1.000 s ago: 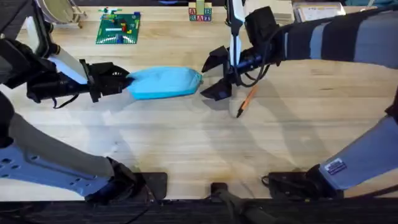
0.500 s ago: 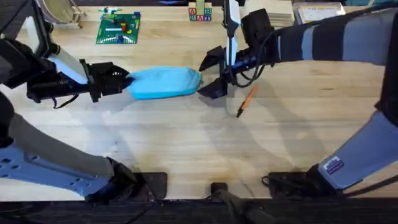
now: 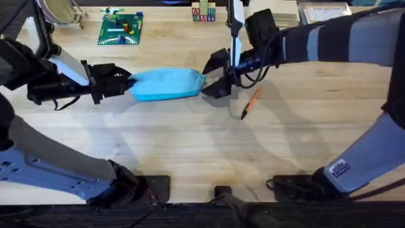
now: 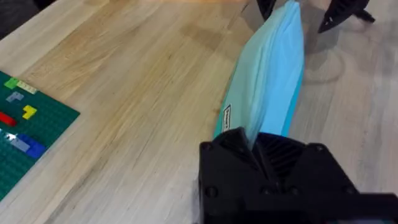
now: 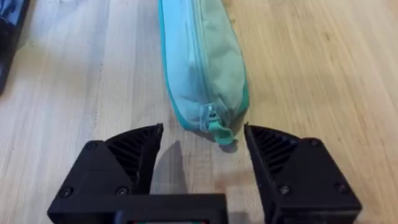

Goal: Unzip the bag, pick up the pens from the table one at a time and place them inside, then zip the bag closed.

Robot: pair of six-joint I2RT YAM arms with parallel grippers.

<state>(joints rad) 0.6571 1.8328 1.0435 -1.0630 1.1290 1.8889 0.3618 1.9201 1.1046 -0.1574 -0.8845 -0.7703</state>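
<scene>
- Lying on the bench (image 3: 190,145) is the light-blue bag (image 3: 168,83), stretched lengthwise between the two arms, with its zipper running along the top and looking closed.
- The left gripper (image 3: 120,83) is pinching the left end of the bag; in the left wrist view its black fingers (image 4: 233,146) are pressing together on the fabric.
- The right gripper (image 3: 215,75) is hovering at the right end of the bag, and its fingers are standing spread wide.
- In the right wrist view the small zipper pull (image 5: 219,130) is sitting between the two open fingers (image 5: 134,152); I cannot tell if they are touching it.
- One orange pen (image 3: 250,103) with a dark tip is lying at an angle on the bench, just to the right of the right gripper and apart from the bag.
- A green building plate (image 3: 120,28) with small coloured bricks is resting at the far side of the bench, well apart from the bag.
</scene>
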